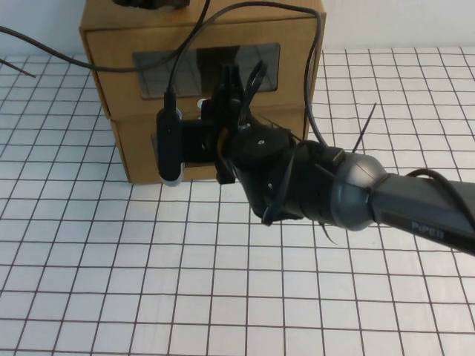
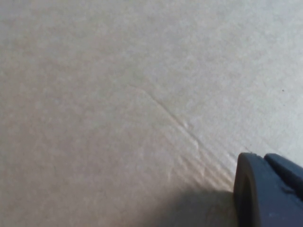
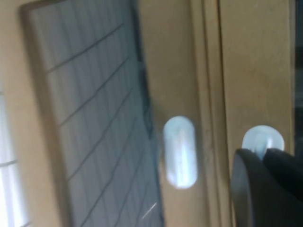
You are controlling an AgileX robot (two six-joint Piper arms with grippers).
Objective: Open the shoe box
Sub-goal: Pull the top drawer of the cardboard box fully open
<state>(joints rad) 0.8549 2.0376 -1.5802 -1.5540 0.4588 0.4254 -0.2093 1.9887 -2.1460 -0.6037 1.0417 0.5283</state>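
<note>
Two brown cardboard shoe boxes (image 1: 111, 52) are stacked at the back of the table, each front with a dark window (image 1: 245, 63). My right gripper (image 1: 230, 80) reaches in against the box fronts. In the right wrist view its fingers (image 3: 251, 179) are shut on a clear pull tab (image 3: 262, 137), just across a seam from the windowed panel (image 3: 90, 118). A second clear tab (image 3: 180, 151) sits free beside the window. My left gripper (image 2: 262, 158) is shut and lies close against plain cardboard (image 2: 118, 94).
A white table with a black grid (image 1: 148, 282) spreads in front of the boxes. A black cable (image 1: 312, 81) loops over the upper box to the right arm (image 1: 386, 200). A dark part (image 1: 148, 4) rests on the box top.
</note>
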